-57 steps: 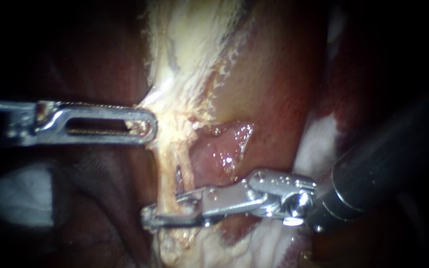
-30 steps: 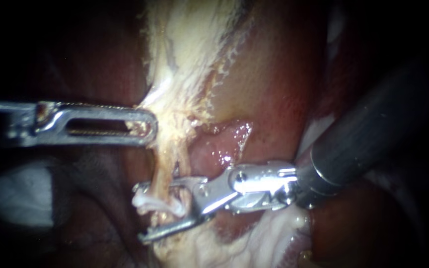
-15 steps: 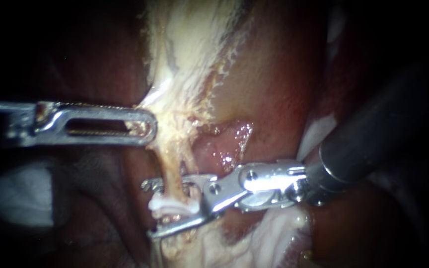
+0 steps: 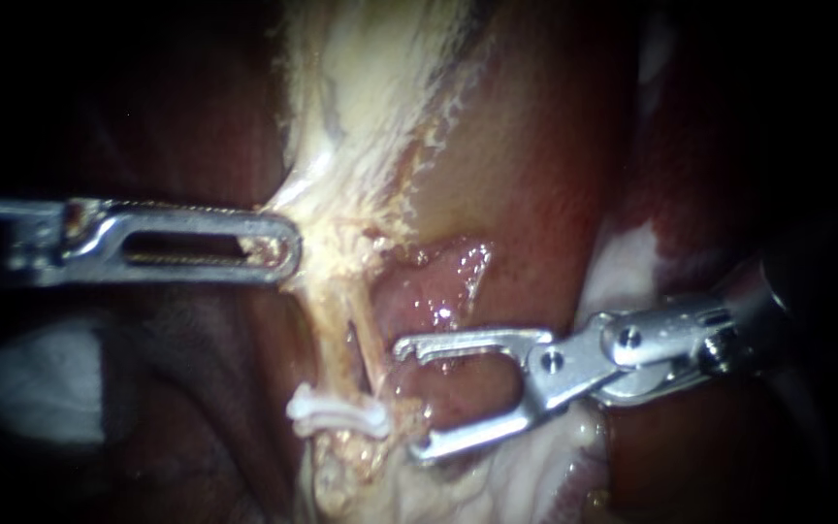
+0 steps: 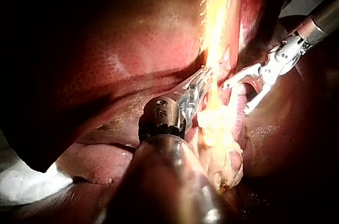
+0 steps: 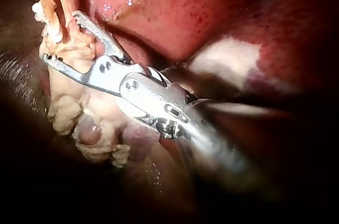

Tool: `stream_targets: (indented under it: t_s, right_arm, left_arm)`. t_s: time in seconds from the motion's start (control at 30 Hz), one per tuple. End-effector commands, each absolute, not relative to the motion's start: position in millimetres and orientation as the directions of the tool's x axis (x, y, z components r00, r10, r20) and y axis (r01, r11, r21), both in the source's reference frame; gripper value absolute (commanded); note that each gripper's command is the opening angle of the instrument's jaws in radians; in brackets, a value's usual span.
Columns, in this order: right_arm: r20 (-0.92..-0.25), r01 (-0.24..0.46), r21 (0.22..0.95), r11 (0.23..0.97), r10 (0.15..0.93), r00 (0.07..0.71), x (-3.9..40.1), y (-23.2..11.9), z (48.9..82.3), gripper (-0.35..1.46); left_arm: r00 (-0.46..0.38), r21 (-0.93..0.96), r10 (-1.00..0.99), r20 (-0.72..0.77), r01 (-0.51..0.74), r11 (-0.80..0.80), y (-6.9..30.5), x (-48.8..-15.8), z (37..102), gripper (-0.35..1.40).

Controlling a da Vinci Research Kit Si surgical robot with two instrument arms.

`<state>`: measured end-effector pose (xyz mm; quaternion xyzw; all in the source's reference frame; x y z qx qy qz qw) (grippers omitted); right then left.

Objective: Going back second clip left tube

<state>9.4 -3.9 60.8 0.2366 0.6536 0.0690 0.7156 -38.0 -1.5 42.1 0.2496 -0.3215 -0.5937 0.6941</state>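
Endoscope view: a white clip (image 4: 337, 415) is clamped across the tube (image 4: 327, 340). Just right of the clip the right tool (image 4: 409, 400) is held spread and empty; above the clip the left tool (image 4: 278, 245) is pinched on pale tissue (image 4: 341, 194).

1. The left instrument (image 4: 281, 245) ends in a long silver claw with a slot down its middle and fine teeth inside.
2. The right instrument (image 4: 409, 400) has a dark round shaft, a bright metal wrist with two round pins, and thin silver claw arms.
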Motion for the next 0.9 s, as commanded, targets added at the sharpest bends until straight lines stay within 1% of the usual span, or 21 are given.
stream_targets:
  t_s: [0.03,0.27,0.4,0.6,0.77,0.9]
  right_arm:
    - [-0.906,0.201,0.422,0.884,0.401,0.138,8.8,-3.6,60.4,0.60]
    - [-0.920,0.164,0.387,0.908,0.365,0.145,4.8,-1.0,57.8,0.60]
    - [-0.926,0.159,0.370,0.916,0.349,0.145,3.3,-0.1,56.3,0.60]
    - [-0.932,0.164,0.355,0.920,0.335,0.138,2.2,0.5,54.7,0.60]
    - [-0.934,0.165,0.350,0.922,0.330,0.137,2.2,0.5,54.6,0.60]
    - [-0.934,0.164,0.350,0.922,0.330,0.137,2.2,0.5,54.6,0.60]
  left_arm:
    - [0.088,0.728,-0.985,0.150,0.664,0.171,-1.6,-38.1,42.2,-0.35]
    - [0.088,0.728,-0.985,0.151,0.664,0.171,-1.7,-38.1,42.3,-0.35]
    - [0.088,0.728,-0.985,0.151,0.664,0.171,-1.7,-38.2,42.4,-0.35]
    - [0.084,0.723,-0.984,0.159,0.669,0.174,-2.4,-39.1,43.5,-0.35]
    - [0.080,0.726,-0.984,0.158,0.666,0.171,-3.6,-40.5,46.3,-0.35]
    - [0.094,0.726,-0.984,0.154,0.664,0.177,-4.3,-42.0,48.2,-0.35]
